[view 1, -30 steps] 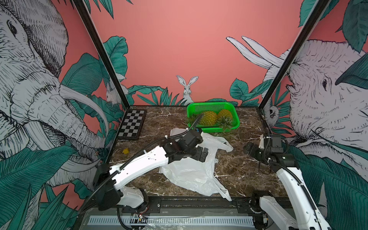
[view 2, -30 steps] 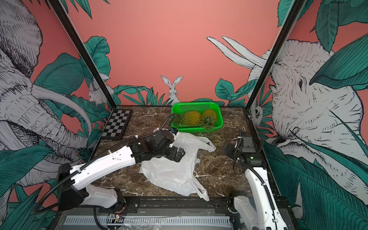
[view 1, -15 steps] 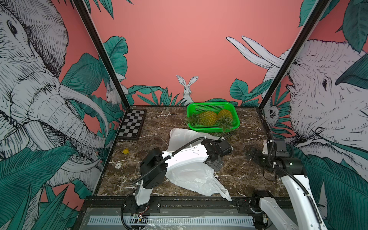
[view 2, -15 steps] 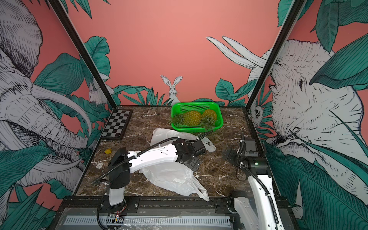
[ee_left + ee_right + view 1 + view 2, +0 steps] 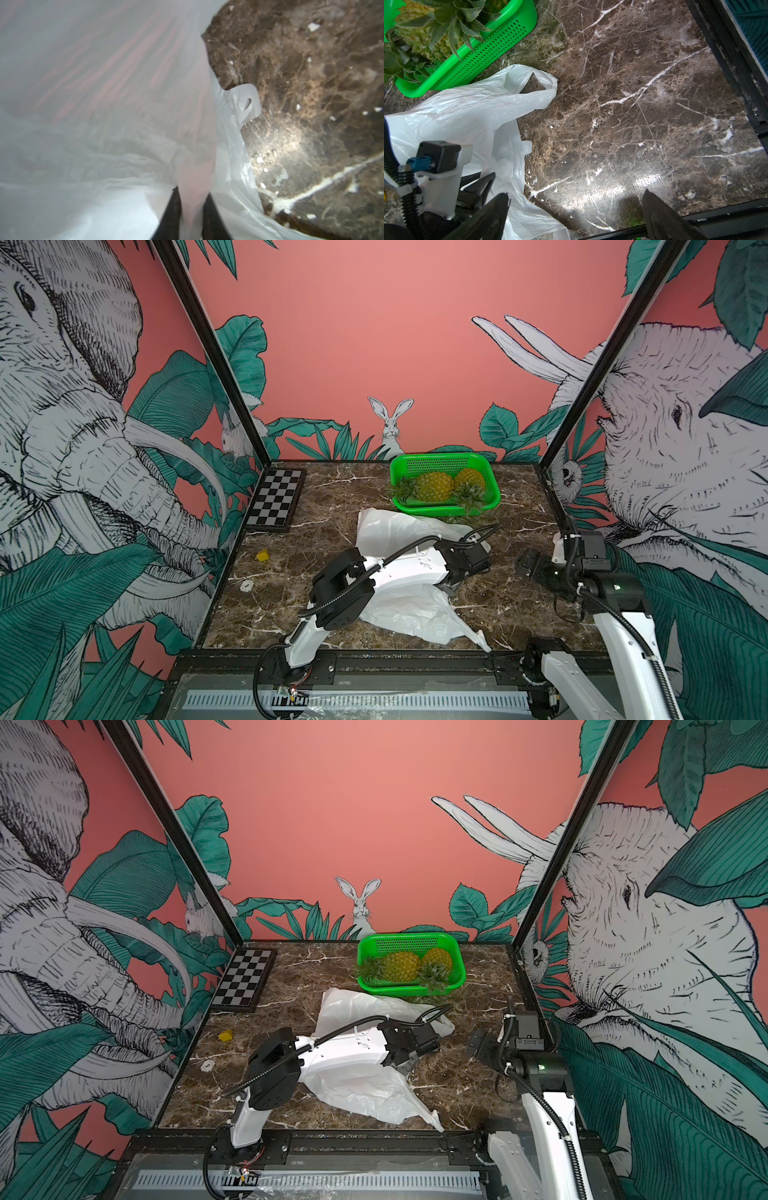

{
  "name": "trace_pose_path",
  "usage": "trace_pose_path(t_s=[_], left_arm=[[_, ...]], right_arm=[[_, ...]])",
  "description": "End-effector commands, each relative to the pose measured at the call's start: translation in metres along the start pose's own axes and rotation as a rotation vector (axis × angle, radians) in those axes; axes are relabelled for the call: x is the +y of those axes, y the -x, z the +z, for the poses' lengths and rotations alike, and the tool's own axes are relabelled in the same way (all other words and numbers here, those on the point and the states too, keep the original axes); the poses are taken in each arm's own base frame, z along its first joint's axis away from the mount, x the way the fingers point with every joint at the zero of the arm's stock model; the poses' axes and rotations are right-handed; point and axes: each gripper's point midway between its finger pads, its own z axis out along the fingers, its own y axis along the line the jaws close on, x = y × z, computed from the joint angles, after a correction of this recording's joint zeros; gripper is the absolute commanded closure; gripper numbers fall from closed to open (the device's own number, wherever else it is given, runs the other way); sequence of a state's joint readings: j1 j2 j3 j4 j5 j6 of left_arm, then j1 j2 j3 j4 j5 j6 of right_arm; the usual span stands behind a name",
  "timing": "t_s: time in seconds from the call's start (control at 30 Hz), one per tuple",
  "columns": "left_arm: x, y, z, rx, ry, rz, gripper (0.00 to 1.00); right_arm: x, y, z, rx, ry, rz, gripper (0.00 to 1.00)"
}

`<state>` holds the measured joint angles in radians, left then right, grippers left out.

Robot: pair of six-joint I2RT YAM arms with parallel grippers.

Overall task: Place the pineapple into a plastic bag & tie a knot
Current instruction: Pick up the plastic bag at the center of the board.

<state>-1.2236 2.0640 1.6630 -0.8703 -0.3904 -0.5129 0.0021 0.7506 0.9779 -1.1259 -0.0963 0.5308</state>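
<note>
White, thin, crinkly plastic bag [image 5: 399, 531] spread on brown marble tabletop [image 5: 332, 506], just before green perforated plastic basket [image 5: 440, 457], two yellow pineapples [image 5: 434, 486] laid inside basket, bag edge pinched by clamped left gripper [image 5: 449, 590], right gripper [image 5: 576, 194] held spread wide beside bag, grasping nothing.

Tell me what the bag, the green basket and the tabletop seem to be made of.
The plastic bag: thin white plastic film, semi-translucent; it crinkles and folds softly. The green basket: rigid moulded plastic, glossy, with perforated walls. The tabletop: looks like polished brown marble, white-veined and reflecting the light; possibly a printed imitation.
</note>
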Motion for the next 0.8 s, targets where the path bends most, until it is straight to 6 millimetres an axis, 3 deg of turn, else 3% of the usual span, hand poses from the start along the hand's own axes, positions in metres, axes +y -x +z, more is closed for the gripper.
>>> trace_pose_path(t_s=[0.0, 0.23, 0.37, 0.47, 0.63, 0.77], left_arm=[[0.037, 0.01, -0.044, -0.11, 0.068, -0.06, 1.0], [0.112, -0.043, -0.091, -0.055, 0.044, -0.231, 1.0], [0.151, -0.068, -0.108, -0.016, 0.021, -0.31, 1.0], [0.175, -0.076, -0.117, -0.001, 0.007, -0.356, 1.0], [0.208, -0.077, -0.129, 0.0, 0.033, -0.422, 1.0], [0.222, -0.076, -0.139, -0.029, 0.065, -0.487, 1.0]], right_arm=[[0.005, -0.006, -0.007, 0.037, 0.026, -0.049, 0.04], [0.035, -0.011, 0.0, 0.131, 0.131, -0.118, 0.09], [0.066, -0.004, 0.011, 0.15, 0.104, -0.251, 0.07], [0.091, 0.02, 0.017, 0.107, 0.059, -0.318, 0.03], [0.124, 0.093, 0.024, -0.032, -0.039, -0.333, 0.01], [0.158, 0.132, 0.049, -0.063, -0.057, -0.271, 0.02]])
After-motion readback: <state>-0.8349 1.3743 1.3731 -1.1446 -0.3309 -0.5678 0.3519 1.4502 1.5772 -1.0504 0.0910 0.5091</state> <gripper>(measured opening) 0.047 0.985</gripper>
